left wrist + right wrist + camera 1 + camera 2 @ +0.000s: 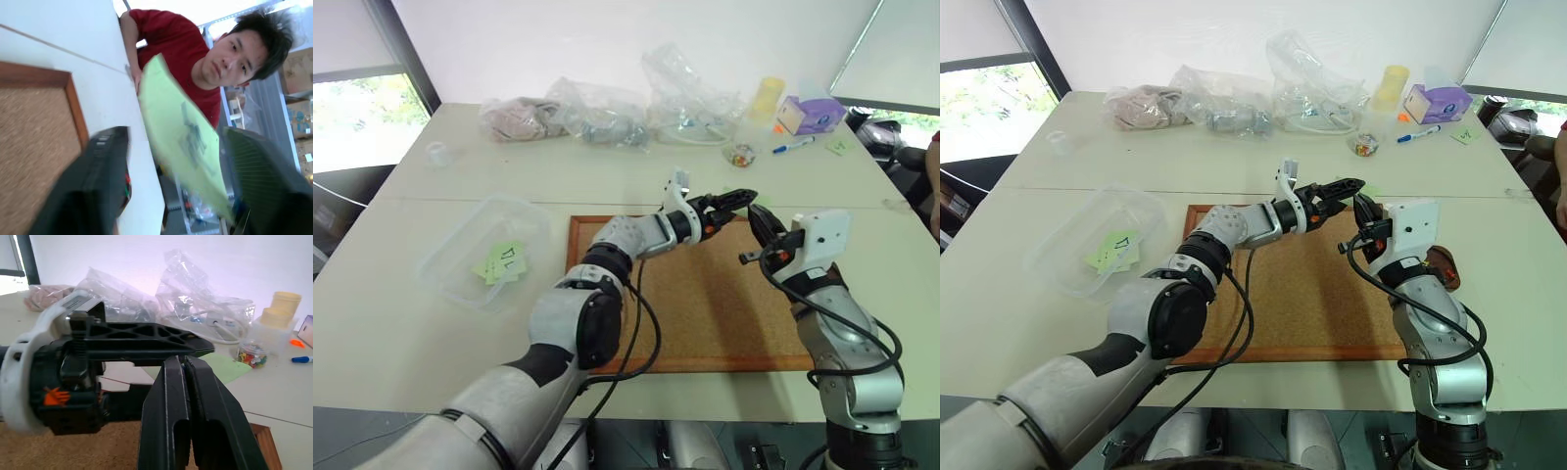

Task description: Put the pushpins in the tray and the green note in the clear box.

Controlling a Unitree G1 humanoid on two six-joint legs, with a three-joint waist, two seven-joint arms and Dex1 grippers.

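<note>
My left gripper (739,201) reaches across the cork board (705,313) to its far right corner. Its fingers (93,181) stand apart, one on each side of the pale green note (181,137) with its dark scribble. The note (225,367) is held up off the white table. My right gripper (185,360) is shut and hangs over the board right beside the left one. The dark brown tray (1445,266) sits behind my right wrist. The clear box (484,250) stands to the left of the board. The pushpins are in view.
Green notes, one with "71"-like strokes (507,258), lie in the clear box. Wrinkly plastic bags (607,113), a small jar of coloured pushpins (740,154), a yellow cup (766,98), a purple box (811,113) and a marker (793,146) line the far side. A person in red (181,44) sits at the right.
</note>
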